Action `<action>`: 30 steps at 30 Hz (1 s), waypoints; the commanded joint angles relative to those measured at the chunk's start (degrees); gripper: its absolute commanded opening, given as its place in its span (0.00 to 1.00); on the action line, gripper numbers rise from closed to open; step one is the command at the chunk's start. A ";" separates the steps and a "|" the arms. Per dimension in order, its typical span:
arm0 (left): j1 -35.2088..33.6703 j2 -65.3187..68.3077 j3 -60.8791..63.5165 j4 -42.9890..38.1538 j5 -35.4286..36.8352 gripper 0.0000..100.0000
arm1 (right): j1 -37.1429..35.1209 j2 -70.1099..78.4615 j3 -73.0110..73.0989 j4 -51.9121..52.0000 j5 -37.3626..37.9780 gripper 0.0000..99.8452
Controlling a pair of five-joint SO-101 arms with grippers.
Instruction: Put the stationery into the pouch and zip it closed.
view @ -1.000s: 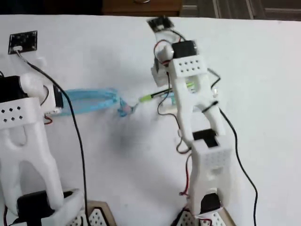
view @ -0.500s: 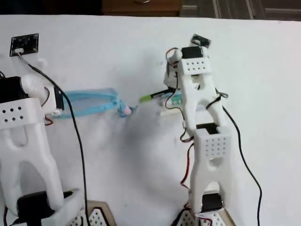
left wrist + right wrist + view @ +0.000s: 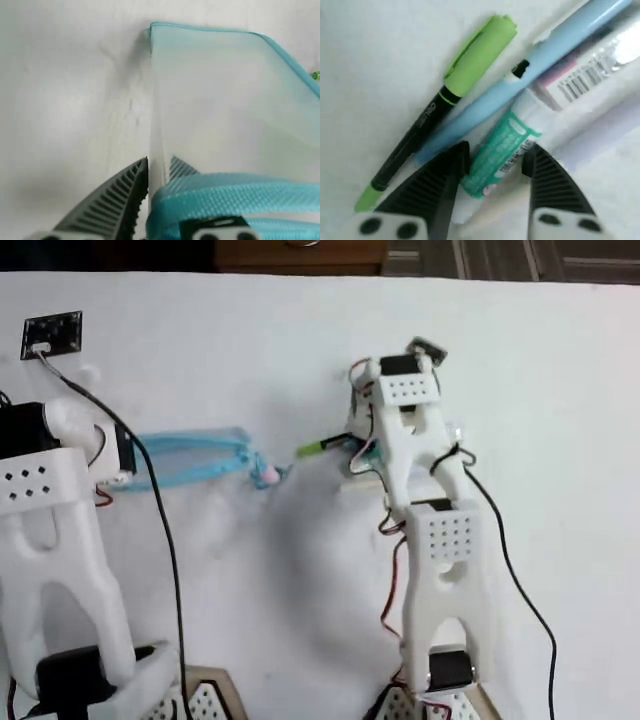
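the translucent plastic pouch (image 3: 195,458) with a teal zipper band lies on the left part of the table. the left gripper (image 3: 158,161) has its jaws pressed together on the pouch's side edge. near its other end lies the stationery, close side by side: a black pen with green cap (image 3: 445,85), a light blue pen (image 3: 555,40) and a white tube with green label (image 3: 512,132). the right gripper (image 3: 497,150) is low over them, jaws moderately apart, the tube between them. the white table (image 3: 560,390) also carries a small black square board (image 3: 50,332) with a cable. dark wooden furniture (image 3: 300,252) stands behind.
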 commanded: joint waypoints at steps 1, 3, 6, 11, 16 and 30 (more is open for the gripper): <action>-0.48 -1.54 0.18 -0.18 -0.44 0.10 | 0.92 0.84 -0.70 -0.40 0.18 0.11; -0.48 -1.54 0.18 -0.18 -0.44 0.10 | 0.84 0.92 -0.70 -0.75 3.52 0.06; -0.31 -1.54 0.18 -0.18 -0.44 0.10 | 0.66 0.31 -0.70 -0.31 7.38 0.02; -0.22 -1.54 0.18 -0.26 -0.44 0.10 | -0.22 -2.33 -0.62 0.13 9.58 0.02; -0.22 -1.54 0.18 -0.35 -0.44 0.10 | -2.95 -7.43 -0.62 2.95 18.73 0.02; -0.22 -1.54 0.35 -0.26 -0.44 0.10 | -1.80 -32.57 11.43 14.11 35.96 0.02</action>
